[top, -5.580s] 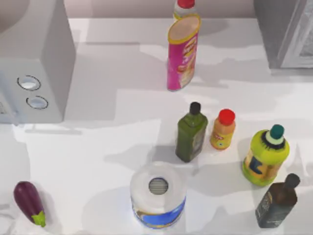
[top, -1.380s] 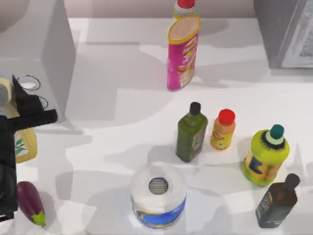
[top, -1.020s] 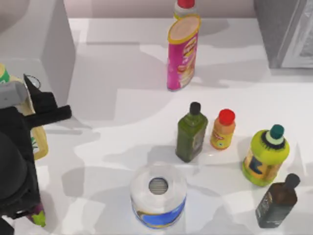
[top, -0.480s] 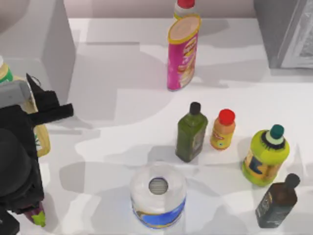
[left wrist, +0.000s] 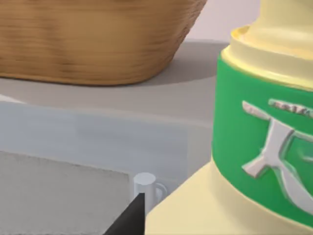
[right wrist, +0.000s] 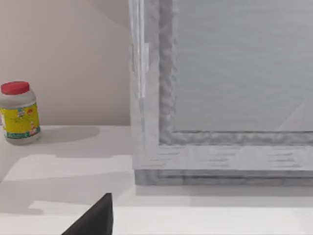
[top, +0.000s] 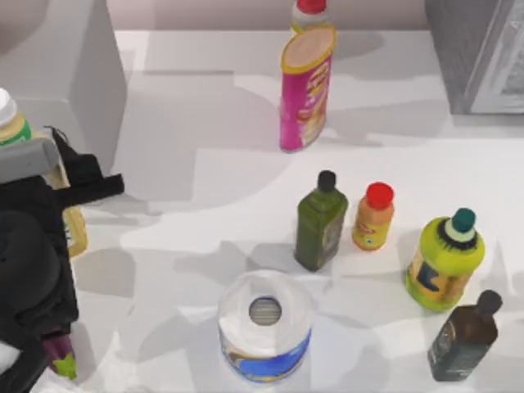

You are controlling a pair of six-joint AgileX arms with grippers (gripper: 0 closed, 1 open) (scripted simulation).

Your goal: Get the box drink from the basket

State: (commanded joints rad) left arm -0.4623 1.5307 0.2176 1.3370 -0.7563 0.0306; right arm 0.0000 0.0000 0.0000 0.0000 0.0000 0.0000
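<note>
The box drink [top: 74, 230] is a pale-yellow carton with a green band and a whitish cap, held at the table's far left edge. My left gripper [top: 59, 187] is shut on it, one black finger [top: 92, 187] sticking out to its right. The left wrist view has the carton [left wrist: 264, 147] close up, with the woven brown basket [left wrist: 93, 39] behind it on a grey ledge. A dark fingertip [right wrist: 93, 219] of my right gripper is at the edge of the right wrist view, facing a grey cabinet.
A grey appliance [top: 74, 74] stands back left. On the table are a pink can [top: 304, 90], green bottle [top: 319, 223], orange bottle [top: 372, 217], yellow-green bottle [top: 444, 262], dark bottle [top: 464, 337], paper roll [top: 264, 327] and eggplant [top: 59, 354]. Back right stands a grey cabinet [top: 483, 49].
My left arm came into the top view from the left edge with the carton in its grip. It has since risen toward the camera and edged slightly right.
</note>
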